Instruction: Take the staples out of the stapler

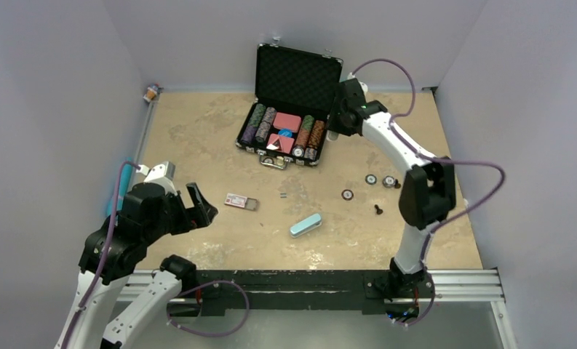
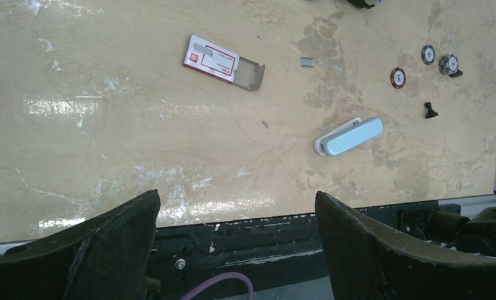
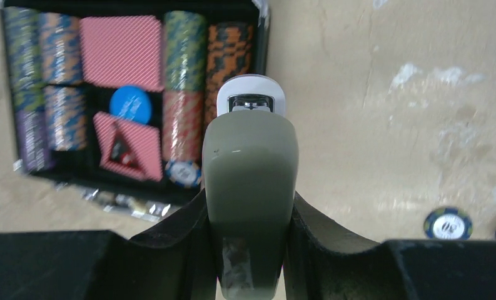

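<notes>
top view: left tool [image 1: 200, 205] hangs over the near left of the tabletop [image 1: 198, 131], spread wide, nothing in it. right tool [image 1: 334, 123] is out at the far side, just right of the open poker case [image 1: 297, 76]; can't tell its grip from here. the staples [image 1: 283, 195] lie as a tiny grey strip mid-tabletop, just right of the staple box [image 1: 241, 201], w/ a blue stapler [image 1: 305, 225] nearer.

left wrist: the staples [image 2: 306, 61] sit bare, apart from box and blue stapler. i'd guess featherlight, stiff but snappable, and flat enough to skid. best to pinch across the short width w/ tips low. box is red & white w/ a logo, print too small to read.

right wrist: right tool clamped tight on a grey stapler [image 3: 248, 162], white nose w/ metal showing, above the case's chips. prob rigid, light, smooth plastic, so the mid-body hold looks ok. no legible lettering.
</notes>
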`<action>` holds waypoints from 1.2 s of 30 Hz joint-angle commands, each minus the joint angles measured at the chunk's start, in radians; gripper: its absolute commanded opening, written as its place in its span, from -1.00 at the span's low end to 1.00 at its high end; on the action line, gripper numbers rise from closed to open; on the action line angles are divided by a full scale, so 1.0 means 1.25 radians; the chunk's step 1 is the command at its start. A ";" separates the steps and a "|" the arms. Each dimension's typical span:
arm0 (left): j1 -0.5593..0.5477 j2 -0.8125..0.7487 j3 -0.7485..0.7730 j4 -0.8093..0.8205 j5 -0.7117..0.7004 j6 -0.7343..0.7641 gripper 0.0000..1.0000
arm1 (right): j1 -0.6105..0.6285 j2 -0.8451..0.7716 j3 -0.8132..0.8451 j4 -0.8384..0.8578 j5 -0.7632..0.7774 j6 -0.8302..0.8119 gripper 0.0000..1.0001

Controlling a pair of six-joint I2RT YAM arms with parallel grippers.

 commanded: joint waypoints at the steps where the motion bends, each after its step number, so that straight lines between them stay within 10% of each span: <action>1: 0.000 -0.018 -0.024 0.017 -0.039 0.010 0.94 | -0.001 0.147 0.173 -0.052 0.136 -0.083 -1.00; 11: 0.000 0.008 -0.030 0.045 -0.038 -0.009 0.93 | -0.038 0.360 0.356 -0.028 0.143 -0.129 -1.00; 28: 0.000 0.176 0.016 0.154 0.054 0.047 0.88 | -0.082 0.348 0.160 0.120 -0.022 -0.240 -0.99; 32: 0.000 0.208 0.028 0.159 0.086 0.074 0.94 | -0.083 0.313 0.157 0.120 -0.028 -0.253 0.01; 36: 0.000 0.230 0.028 0.169 0.118 0.095 0.96 | -0.083 0.290 0.168 0.082 -0.039 -0.254 0.44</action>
